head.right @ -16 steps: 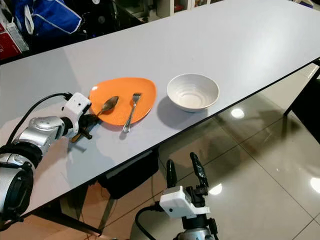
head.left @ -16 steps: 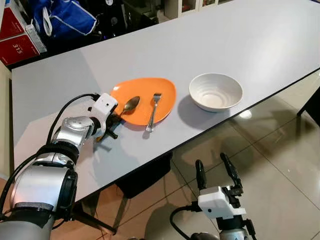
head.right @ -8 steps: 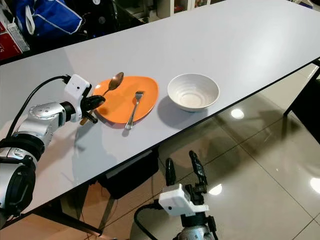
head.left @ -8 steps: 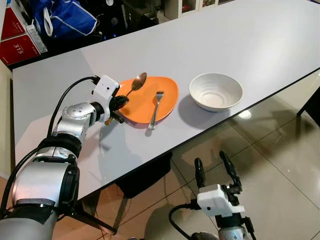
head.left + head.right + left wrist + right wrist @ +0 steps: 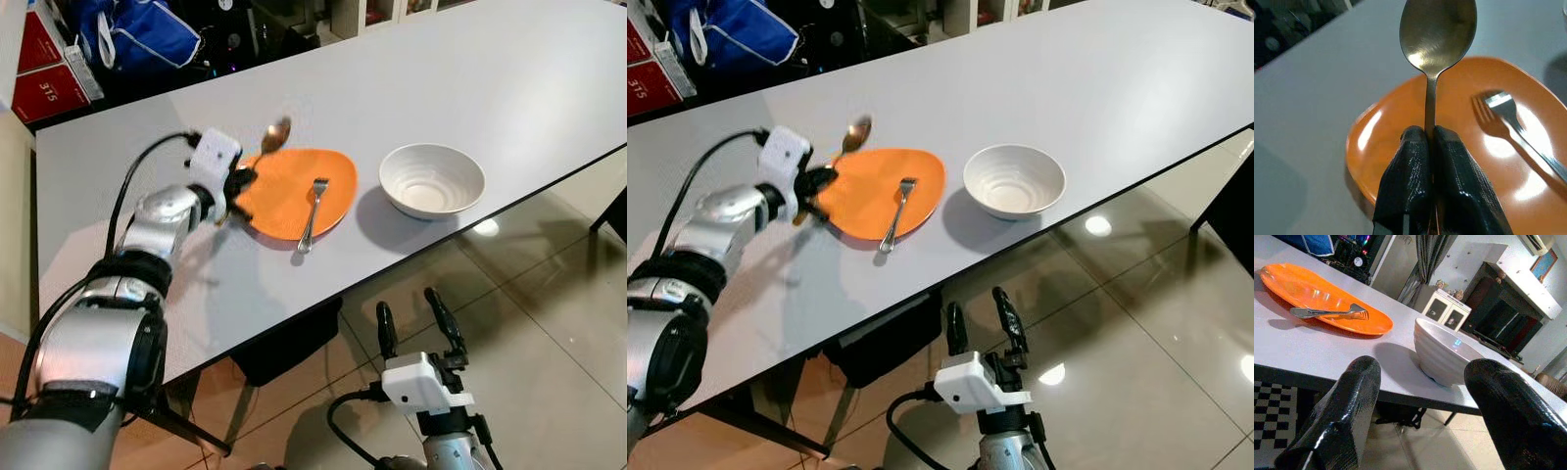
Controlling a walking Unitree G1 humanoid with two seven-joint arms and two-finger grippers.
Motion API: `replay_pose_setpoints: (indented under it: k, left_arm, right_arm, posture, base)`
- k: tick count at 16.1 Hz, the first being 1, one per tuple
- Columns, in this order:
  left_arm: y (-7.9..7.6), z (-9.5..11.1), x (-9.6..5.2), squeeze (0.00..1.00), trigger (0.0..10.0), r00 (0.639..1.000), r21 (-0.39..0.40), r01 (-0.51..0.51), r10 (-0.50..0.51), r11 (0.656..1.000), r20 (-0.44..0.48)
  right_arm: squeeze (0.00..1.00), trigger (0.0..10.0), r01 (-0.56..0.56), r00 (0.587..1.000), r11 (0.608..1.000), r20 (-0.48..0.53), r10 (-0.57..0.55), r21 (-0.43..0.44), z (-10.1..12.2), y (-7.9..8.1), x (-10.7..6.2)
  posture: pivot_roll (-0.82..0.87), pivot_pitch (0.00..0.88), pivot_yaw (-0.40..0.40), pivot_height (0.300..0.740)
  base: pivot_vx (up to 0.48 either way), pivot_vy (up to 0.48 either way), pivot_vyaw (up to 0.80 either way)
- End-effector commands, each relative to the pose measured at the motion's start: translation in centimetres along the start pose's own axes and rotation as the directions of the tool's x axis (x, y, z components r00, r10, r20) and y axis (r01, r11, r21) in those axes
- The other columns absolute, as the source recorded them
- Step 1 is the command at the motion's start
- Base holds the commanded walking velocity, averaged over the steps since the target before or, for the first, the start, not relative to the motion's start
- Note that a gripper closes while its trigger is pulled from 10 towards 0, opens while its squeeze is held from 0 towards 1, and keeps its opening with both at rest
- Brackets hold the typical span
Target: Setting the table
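Above orange plate (image 5: pixel 294 191) rim | left claw (image 5: pixel 1431 142) clamped on spoon (image 5: pixel 1436 44) handle, raised | fork (image 5: pixel 311 213) on plate | bowl (image 5: pixel 432 180) beside | right claw (image 5: pixel 414 326) spread, below worktop (image 5: pixel 470 78)

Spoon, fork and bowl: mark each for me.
spoon (image 5: pixel 1437 29), left wrist view, on its bowl.
fork (image 5: pixel 312 212), left eye view, on mid-handle.
bowl (image 5: pixel 432 181), left eye view, on its inner wall.

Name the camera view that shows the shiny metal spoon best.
Left wrist view: the shiny metal spoon looms close, its handle pinched in the left gripper. Both eye views show it small, raised over the orange plate.
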State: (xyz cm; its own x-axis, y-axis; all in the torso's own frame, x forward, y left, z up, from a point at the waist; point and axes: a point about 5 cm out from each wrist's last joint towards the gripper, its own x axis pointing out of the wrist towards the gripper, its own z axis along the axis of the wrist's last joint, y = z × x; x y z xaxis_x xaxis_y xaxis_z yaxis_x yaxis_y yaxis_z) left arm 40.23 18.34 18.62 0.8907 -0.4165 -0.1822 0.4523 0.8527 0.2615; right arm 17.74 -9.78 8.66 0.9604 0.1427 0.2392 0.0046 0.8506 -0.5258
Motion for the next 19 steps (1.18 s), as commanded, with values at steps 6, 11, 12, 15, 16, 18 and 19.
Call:
replay_pose_setpoints:
  k: [6,11,12,15,16,18,19]
  left_arm:
    - [-0.2,2.0,1.0,0.00,0.0,0.996,0.007,-0.081,0.081,0.997,0.036]
    - [-2.2,1.9,2.1,0.00,0.0,0.998,0.024,-0.067,0.067,0.997,-0.005]
    - [-2.5,1.9,2.3,0.00,0.0,0.998,0.026,-0.063,0.063,0.998,-0.007]
    - [-2.9,1.9,2.5,0.00,0.0,0.998,0.026,-0.056,0.056,0.998,-0.008]
    - [-3.1,2.0,2.6,0.00,0.0,0.999,0.024,-0.053,0.054,0.998,-0.004]
    - [-3.3,1.9,2.6,0.00,0.0,0.999,0.024,-0.053,0.053,0.998,-0.006]
    - [-3.4,1.8,2.7,0.00,0.0,0.999,0.023,-0.054,0.054,0.998,-0.007]
  right_arm:
    - [0.00,10.0,-0.003,1.000,1.000,-0.019,0.003,0.018,-0.1,0.5,0.2]
    - [0.00,10.0,-0.006,1.000,1.000,-0.016,0.006,0.021,-0.1,0.7,0.4]
    - [0.00,10.0,-0.005,1.000,1.000,-0.015,0.006,0.021,-0.1,0.7,0.5]
    - [0.00,10.0,0.000,1.000,1.000,-0.019,0.000,0.020,-0.1,0.9,0.5]
    - [0.00,10.0,0.002,1.000,1.000,-0.019,-0.002,0.019,-0.1,1.0,0.5]
    - [0.00,10.0,0.035,0.999,0.999,-0.015,-0.035,0.031,-0.1,0.9,0.4]
    - [0.00,10.0,0.065,0.998,0.997,-0.008,-0.065,0.043,-0.1,0.9,0.4]
  posture:
    - [-0.16,0.077,0.106,0.740]
    - [-0.16,0.074,0.112,0.740]
    - [-0.16,0.074,0.112,0.740]
    - [-0.17,0.065,0.122,0.740]
    - [-0.17,0.065,0.122,0.740]
    - [-0.18,0.061,0.122,0.740]
    - [-0.18,0.059,0.122,0.740]
  base:
    - [0.000,0.000,0.00]
    - [0.000,0.000,0.00]
    - [0.000,0.000,0.00]
    - [0.000,0.000,0.00]
    - [0.000,0.000,0.00]
    - [0.187,0.000,0.00]
    - [0.409,0.000,0.00]
